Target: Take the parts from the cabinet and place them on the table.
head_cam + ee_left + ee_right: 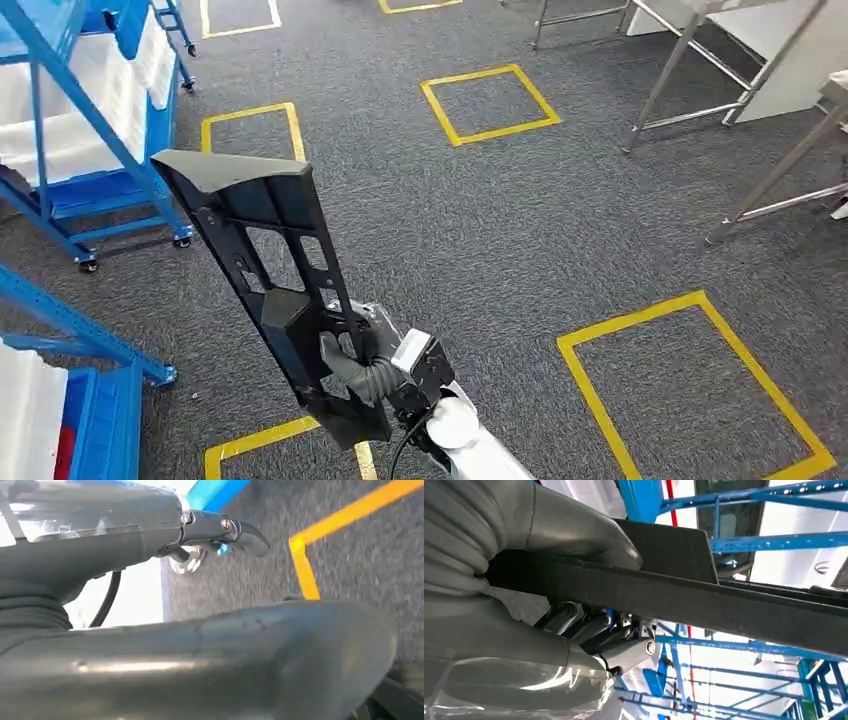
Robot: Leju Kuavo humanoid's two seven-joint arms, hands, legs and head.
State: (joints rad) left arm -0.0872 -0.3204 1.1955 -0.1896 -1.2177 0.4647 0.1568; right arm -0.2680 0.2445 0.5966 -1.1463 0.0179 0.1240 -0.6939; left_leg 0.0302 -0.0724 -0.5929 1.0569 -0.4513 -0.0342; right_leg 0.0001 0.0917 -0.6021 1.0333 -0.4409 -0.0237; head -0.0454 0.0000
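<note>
Gripping the lower end of a long black part (262, 270), our right robot hand (352, 362) has its thumb on one face and its darker fingers (589, 627) curled under the other. Our left robot hand (220, 530) holds nothing, fingers loosely curled; whether they are fully closed we cannot tell. The part is off the blue cabinet (75, 120) and held in the air above the grey carpet (500, 230). Its long axis runs upward, leaning away and to our left, wide end on top. We judge the pick done; carrying and setting down remain. Steel table legs (690, 75) stand well apart ahead on our right.
</note>
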